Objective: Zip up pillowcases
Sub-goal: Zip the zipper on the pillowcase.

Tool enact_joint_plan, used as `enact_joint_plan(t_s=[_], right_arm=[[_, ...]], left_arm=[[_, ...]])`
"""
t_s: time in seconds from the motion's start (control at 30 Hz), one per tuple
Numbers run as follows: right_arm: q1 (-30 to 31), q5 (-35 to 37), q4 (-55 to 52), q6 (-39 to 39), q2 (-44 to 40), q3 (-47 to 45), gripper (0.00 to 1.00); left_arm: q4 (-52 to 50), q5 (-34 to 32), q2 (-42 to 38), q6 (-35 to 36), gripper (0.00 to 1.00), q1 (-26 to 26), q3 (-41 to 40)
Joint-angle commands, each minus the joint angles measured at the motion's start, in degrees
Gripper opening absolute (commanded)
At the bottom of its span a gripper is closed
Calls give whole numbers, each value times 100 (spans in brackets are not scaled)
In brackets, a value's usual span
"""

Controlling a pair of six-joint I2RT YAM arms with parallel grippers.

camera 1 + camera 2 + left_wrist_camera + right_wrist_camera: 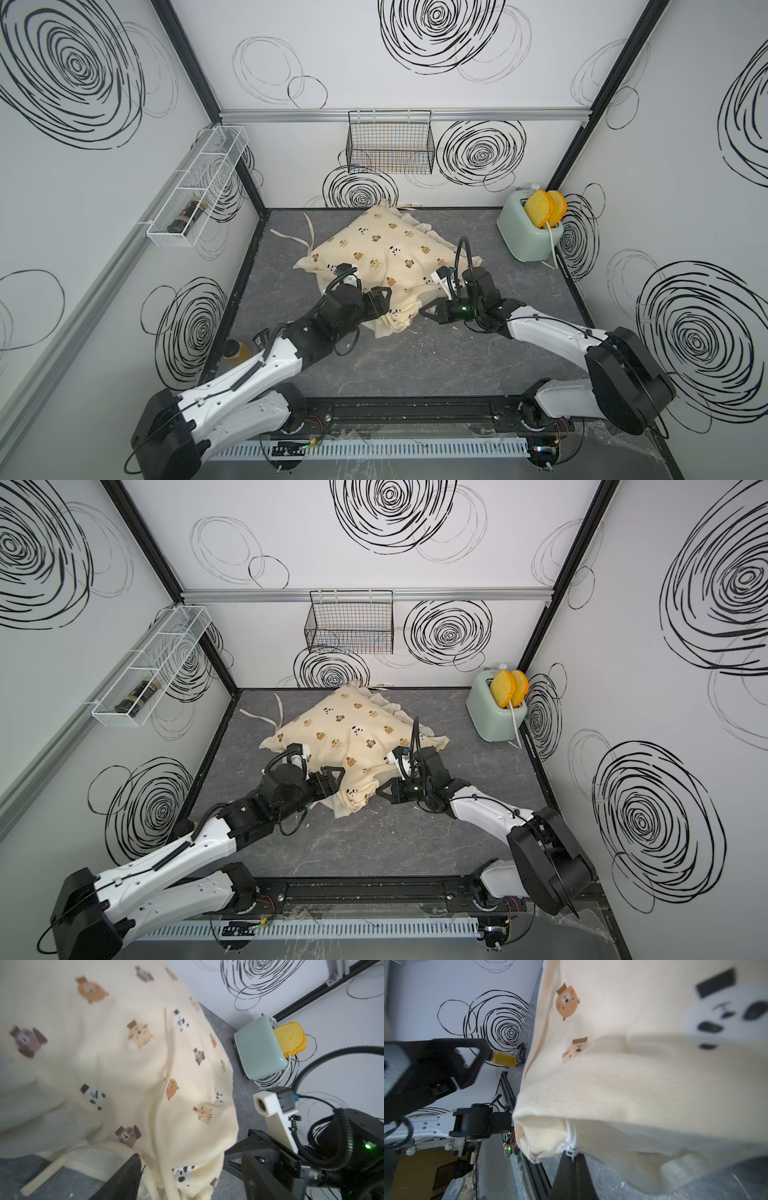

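The cream pillowcase (390, 249) (353, 733) printed with bears and pandas lies plump in the middle of the grey table, one bunched corner toward the arms. My left gripper (380, 301) (332, 779) is at that corner's left side. In the left wrist view its fingers (128, 1176) stand wide apart, open, with loose fabric (124, 1064) between them. My right gripper (424, 311) (572, 1156) comes in from the right. It is shut on the white zipper end (571, 1140) under the folded edge of the pillowcase (633, 1084).
A mint toaster (532, 232) holding toast stands at the back right corner. A black wire basket (390, 143) hangs on the back wall. A white rack (195, 195) with a dark bottle hangs on the left wall. A yellow bottle (237, 351) sits by the left arm. Tie strips (291, 237) trail left.
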Motion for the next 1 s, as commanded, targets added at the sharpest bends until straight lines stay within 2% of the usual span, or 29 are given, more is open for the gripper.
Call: enact_joint_plan(t_s=[0.0, 0.07, 0.1, 0.23, 0.3, 0.33, 0.47, 0.63, 0.77, 0.87, 0.97], right_arm=[[23, 109, -550, 255, -117, 465, 0], [7, 100, -707, 355, -82, 624, 0], [-11, 69, -817, 387, -69, 712, 0], [-125, -125, -1071, 501, -61, 912, 0], [-170, -168, -1244, 448, -57, 1008, 0], [-174, -179, -1310, 424, -63, 1037, 0], [-188, -234, -1473, 335, -155, 1072, 0], [-188, -357, -1475, 324, -263, 1014, 0], [-179, -463, -1410, 410, -358, 994, 0], [-189, -495, -1390, 437, -381, 1023, 0], [-197, -502, -1416, 435, -362, 1070, 0]], left_arm=[[-1287, -1660, -139, 1670, 69, -850, 502], [-1449, -2069, 34, 2067, 67, -1434, 681], [-1616, -2335, 185, 2191, 70, -1749, 785], [-1750, -3093, 1005, 2811, 85, -2678, 1068], [-1645, -3570, 1417, 2940, 92, -2891, 1161], [-1593, -3756, 1624, 2986, 95, -2908, 1209], [-1365, -3909, 2034, 3097, 95, -2705, 1327], [-433, -3374, 1652, 3425, 93, -2410, 963], [-356, -2978, 1649, 3461, 88, -2297, 888], [-448, -2812, 1708, 3609, 90, -2377, 856], [-504, -2613, 1717, 3711, 99, -2385, 784]])
